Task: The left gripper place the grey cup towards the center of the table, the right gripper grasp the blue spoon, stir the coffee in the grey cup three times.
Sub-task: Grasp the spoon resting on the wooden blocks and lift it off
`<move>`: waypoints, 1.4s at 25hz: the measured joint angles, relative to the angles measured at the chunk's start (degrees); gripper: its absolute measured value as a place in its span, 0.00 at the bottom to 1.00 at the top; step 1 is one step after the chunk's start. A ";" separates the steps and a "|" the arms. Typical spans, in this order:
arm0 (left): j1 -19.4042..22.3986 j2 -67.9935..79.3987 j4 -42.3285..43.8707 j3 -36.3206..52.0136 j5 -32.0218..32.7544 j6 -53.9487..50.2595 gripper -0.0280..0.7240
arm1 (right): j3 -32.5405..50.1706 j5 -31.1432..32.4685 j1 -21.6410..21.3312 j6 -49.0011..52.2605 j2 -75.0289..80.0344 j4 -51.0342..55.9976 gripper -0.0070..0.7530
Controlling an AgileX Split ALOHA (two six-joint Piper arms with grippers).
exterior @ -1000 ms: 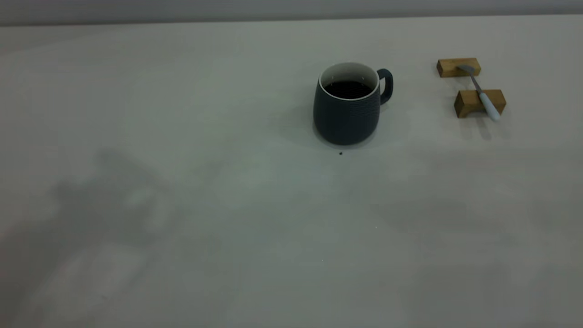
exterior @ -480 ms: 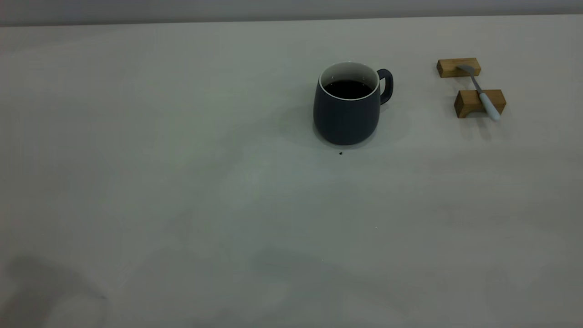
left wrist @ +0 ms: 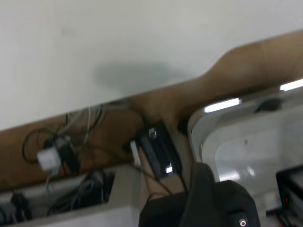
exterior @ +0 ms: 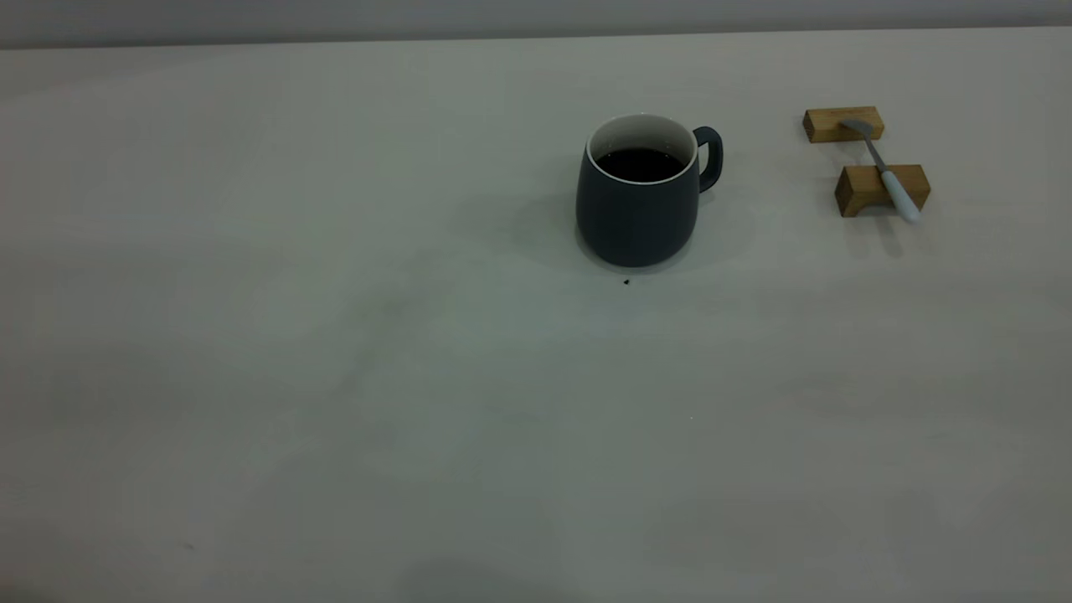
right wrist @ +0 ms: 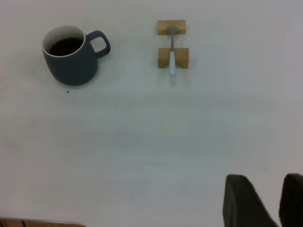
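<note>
The grey cup (exterior: 641, 209) stands upright a little right of the table's (exterior: 335, 335) middle, handle to the right, with dark coffee (exterior: 641, 164) inside. The blue spoon (exterior: 896, 188) lies across two wooden blocks at the far right, bowl on the farther block. Neither gripper shows in the exterior view. In the right wrist view the cup (right wrist: 71, 61) and spoon (right wrist: 172, 61) lie far off, and my right gripper (right wrist: 263, 178) hangs well back from both, open, with bare table between its fingers. My left gripper (left wrist: 208, 198) is a dark blur beyond the table edge.
The spoon rests on two tan blocks (exterior: 842, 124) (exterior: 867, 191). A tiny dark speck (exterior: 626, 282) lies just in front of the cup. In the left wrist view, cables and a power strip (left wrist: 158, 151) sit below the table's edge.
A large soft shadow on the near left of the table slid off toward the near-left corner and is gone. Cup, spoon and blocks have not moved.
</note>
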 joint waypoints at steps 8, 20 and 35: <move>4.41 -16.48 -0.05 0.00 1.58 -0.19 0.82 | 0.00 0.00 0.00 0.05 0.00 0.00 0.32; 23.57 -38.26 0.00 0.00 3.25 -0.37 0.82 | 0.00 0.00 0.00 0.05 0.00 0.00 0.32; 23.57 -38.51 0.00 0.00 3.28 -0.37 0.82 | -0.58 -0.96 0.00 0.03 0.15 1.72 0.32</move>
